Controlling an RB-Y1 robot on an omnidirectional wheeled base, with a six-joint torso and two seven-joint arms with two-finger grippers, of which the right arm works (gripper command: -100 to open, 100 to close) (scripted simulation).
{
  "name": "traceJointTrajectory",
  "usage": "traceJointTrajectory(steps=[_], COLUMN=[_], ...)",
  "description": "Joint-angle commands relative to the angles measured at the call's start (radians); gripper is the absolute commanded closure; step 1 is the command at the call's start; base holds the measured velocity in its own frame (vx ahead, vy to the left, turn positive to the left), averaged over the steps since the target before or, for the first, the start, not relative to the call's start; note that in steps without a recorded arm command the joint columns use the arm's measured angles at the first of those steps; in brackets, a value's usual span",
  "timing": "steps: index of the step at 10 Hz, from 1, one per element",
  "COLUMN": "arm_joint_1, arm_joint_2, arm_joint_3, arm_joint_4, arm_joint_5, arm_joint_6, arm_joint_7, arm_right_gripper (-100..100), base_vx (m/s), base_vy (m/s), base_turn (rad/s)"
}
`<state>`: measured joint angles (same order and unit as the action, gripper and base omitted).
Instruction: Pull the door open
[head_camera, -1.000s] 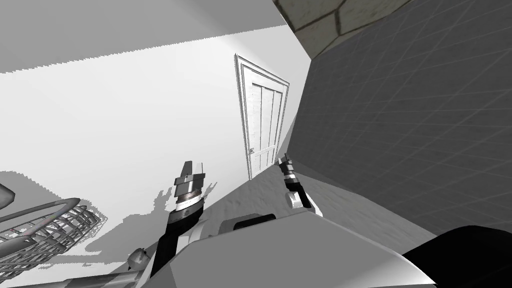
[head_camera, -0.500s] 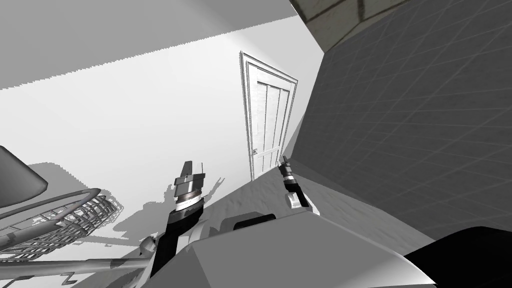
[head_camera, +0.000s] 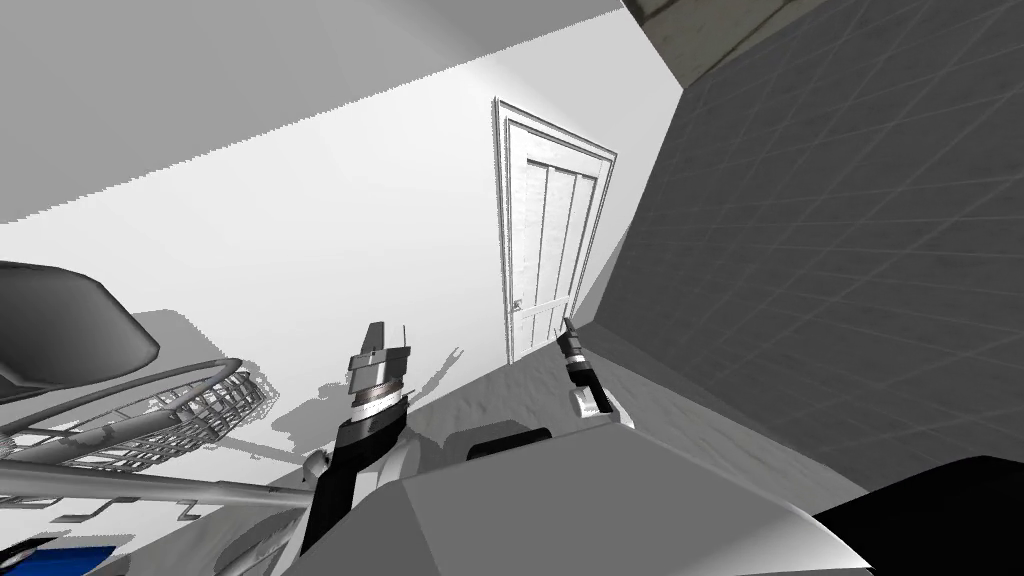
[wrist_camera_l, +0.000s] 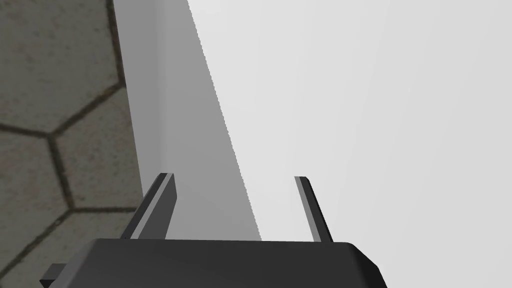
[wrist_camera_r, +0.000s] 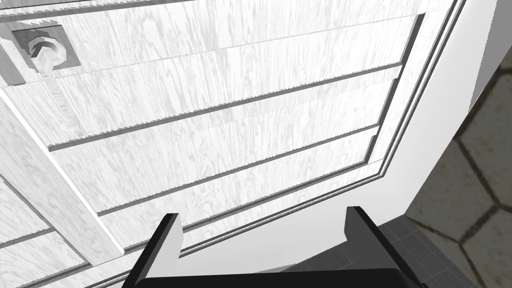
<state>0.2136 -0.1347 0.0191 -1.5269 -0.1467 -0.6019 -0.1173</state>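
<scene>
1. So far the task looks barely begun. The white panelled door (head_camera: 553, 250) stands shut, flush in its frame (head_camera: 500, 200). It sits at the far end of a white wall (head_camera: 330, 230), in the corner where that wall meets a dark tiled wall (head_camera: 820, 250).
2. The door handle (head_camera: 518, 306) sits on a square plate at the door's edge away from the dark tiled wall, on the rail between the tall panels and the lowest one.
3. The right gripper (head_camera: 567, 328) reaches toward the door's lower part, still well short of it and not touching. Its jaws stand apart and hold nothing.
4. From the right wrist camera, the right gripper (wrist_camera_r: 262, 216) looks along the grained panels. The door handle (wrist_camera_r: 42, 50) lies well off to one side, not between the jaws.
5. The left gripper (head_camera: 388, 332) is raised before the white wall. The left wrist camera shows its jaws (wrist_camera_l: 233, 176) apart and empty too.
6. Judging from this, only the approach is under way, with no grasp made and no gap at the frame. Still to come, the right gripper must shift across to the handle and close on it. It must probably also turn the handle before drawing the door back.
</scene>
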Motion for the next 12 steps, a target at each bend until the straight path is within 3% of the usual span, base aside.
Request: traceJointTrajectory(steps=[1,6,12], arm_joint_1=[-0.014,-0.05,-0.108], arm_joint_2=[-0.003,-0.013,-0.03], arm_joint_3=[-0.001,-0.006,-0.015], arm_joint_4=[0.049,0.166,0.343], arm_joint_5=[-0.002,-0.007,-0.016], arm_joint_6=[-0.007,-0.036,-0.082], arm_joint_7=[0.006,0.012,0.02], arm_right_gripper=[-100,-100,-100], base_vx=[0.083,0.057,0.052], base_vy=[-0.061,-0.052,-0.047], base_turn=[0.211,0.131,0.155])
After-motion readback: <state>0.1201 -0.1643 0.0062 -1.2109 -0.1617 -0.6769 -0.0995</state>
